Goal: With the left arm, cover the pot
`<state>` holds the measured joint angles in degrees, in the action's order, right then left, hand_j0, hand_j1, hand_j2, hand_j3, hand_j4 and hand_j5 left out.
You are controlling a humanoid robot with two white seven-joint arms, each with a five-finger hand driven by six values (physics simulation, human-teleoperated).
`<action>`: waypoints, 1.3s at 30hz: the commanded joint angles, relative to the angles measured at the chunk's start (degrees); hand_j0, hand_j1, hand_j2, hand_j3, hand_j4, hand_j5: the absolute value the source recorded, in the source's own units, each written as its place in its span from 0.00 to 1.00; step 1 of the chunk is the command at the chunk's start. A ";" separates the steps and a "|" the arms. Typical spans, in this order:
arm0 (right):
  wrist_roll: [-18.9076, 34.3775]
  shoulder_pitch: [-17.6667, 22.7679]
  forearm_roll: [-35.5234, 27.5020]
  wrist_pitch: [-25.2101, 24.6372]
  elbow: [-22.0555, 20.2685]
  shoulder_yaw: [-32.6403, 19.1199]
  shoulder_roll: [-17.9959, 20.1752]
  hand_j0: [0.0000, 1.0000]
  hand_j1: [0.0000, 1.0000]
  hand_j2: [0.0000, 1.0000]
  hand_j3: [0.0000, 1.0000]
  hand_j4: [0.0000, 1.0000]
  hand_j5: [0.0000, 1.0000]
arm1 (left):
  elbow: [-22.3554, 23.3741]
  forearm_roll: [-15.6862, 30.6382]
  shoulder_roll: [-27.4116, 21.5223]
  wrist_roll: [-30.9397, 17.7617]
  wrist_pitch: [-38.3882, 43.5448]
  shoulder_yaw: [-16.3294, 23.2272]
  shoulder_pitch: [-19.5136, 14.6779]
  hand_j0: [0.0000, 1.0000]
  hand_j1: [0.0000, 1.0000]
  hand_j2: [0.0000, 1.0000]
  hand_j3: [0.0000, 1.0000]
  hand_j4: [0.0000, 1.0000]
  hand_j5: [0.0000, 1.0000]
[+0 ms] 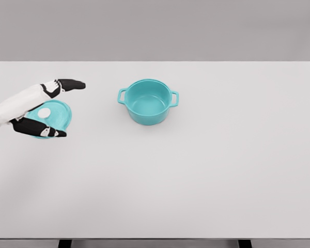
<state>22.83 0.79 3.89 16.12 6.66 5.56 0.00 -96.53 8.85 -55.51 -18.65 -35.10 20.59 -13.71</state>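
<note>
Pot [148, 102] upright, uncovered, handles along left-right axis. Lid [59, 114] flat on table [206, 170], knob up. Left hand [41, 106] over lid, fingers spread, not grasping.

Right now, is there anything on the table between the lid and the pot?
No. In the head view, only bare white table lies between the teal lid, under the left hand, and the open pot.

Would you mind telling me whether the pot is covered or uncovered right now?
Uncovered. The pot stands open with its inside visible, while the lid lies apart on the table, under the left robot hand.
</note>
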 commanded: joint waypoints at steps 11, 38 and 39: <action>0.02 0.18 -0.11 -0.03 0.54 -0.11 0.00 1.00 1.00 1.00 1.00 1.00 1.00 | 12.85 6.70 -0.83 0.02 0.10 5.25 -1.67 1.00 1.00 1.00 1.00 1.00 1.00; 0.02 0.18 -0.11 -0.03 0.54 -0.11 0.00 1.00 1.00 1.00 1.00 1.00 1.00 | 37.38 14.00 8.58 -1.30 0.10 13.60 -11.34 0.95 0.95 0.95 0.95 0.95 0.95; 0.02 0.18 -0.11 -0.03 0.54 -0.11 0.00 1.00 1.00 1.00 1.00 1.00 1.00 | 37.38 14.43 8.66 -1.30 0.10 13.60 -11.34 0.93 0.93 0.93 0.93 0.93 0.93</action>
<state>22.83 0.97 3.74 16.05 7.21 5.45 0.00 -59.55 21.57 -46.86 -19.95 -35.07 34.09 -25.05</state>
